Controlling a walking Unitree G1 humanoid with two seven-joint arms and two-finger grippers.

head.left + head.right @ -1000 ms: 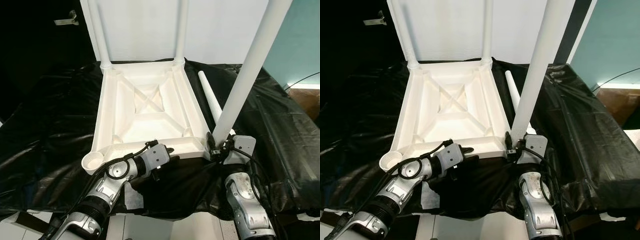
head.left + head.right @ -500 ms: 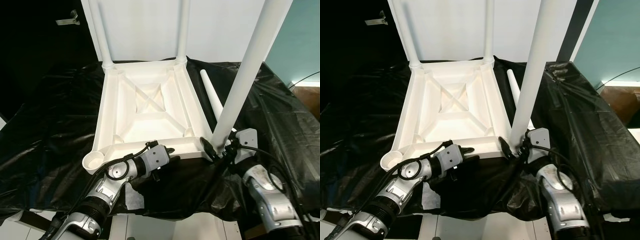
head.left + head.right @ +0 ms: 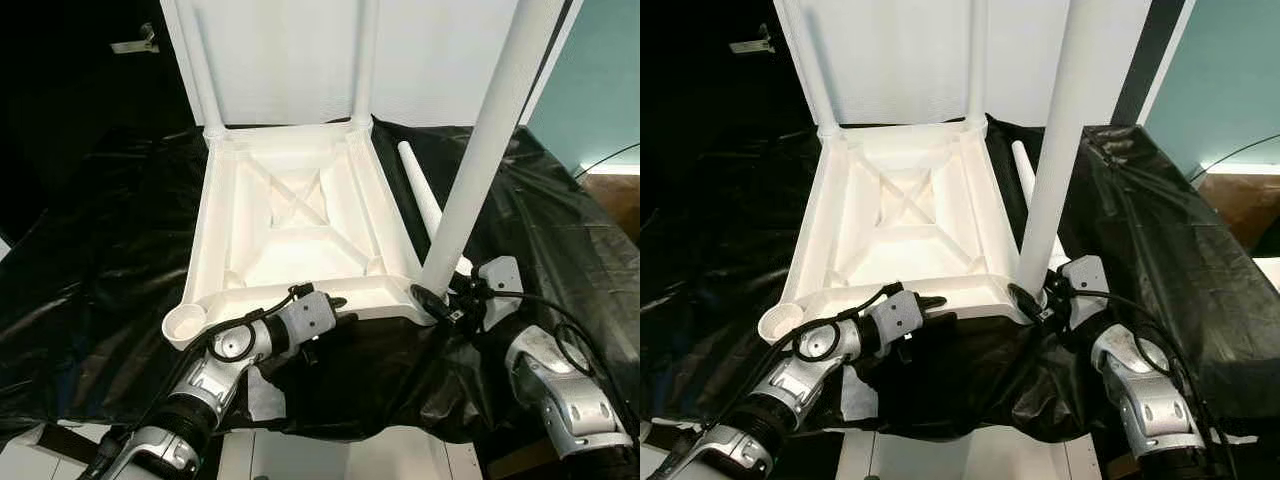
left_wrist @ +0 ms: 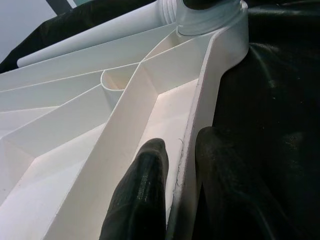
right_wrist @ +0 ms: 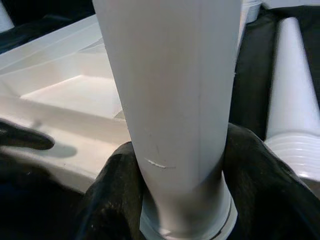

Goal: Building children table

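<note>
my right claw [image 5: 175,200] is wrapped around the bottom of a white leg [image 3: 480,170], with one black finger on each side, right where the leg goes into the near right corner hole of the table top [image 3: 300,215]. my left claw [image 4: 177,200] pinches the near edge of the table top, one finger inside the rim and one outside. the table top lies upside down on a black sheet [image 3: 100,260], with two more legs [image 3: 200,70] standing at its far corners. one spare leg [image 3: 418,185] lies on the sheet just beside the right edge, and the near left corner hole [image 3: 184,322] has no leg yet. i think the table is hard, smooth plastic, light and a bit slippery, so it could slide on the sheet. the leg is long and could tip, so i think low down near the hole is the best place to hold it. compared with a second ago, my right arm has swung out to the right, and the leg stands a bit straighter. my left claw has stayed where it was.
</note>
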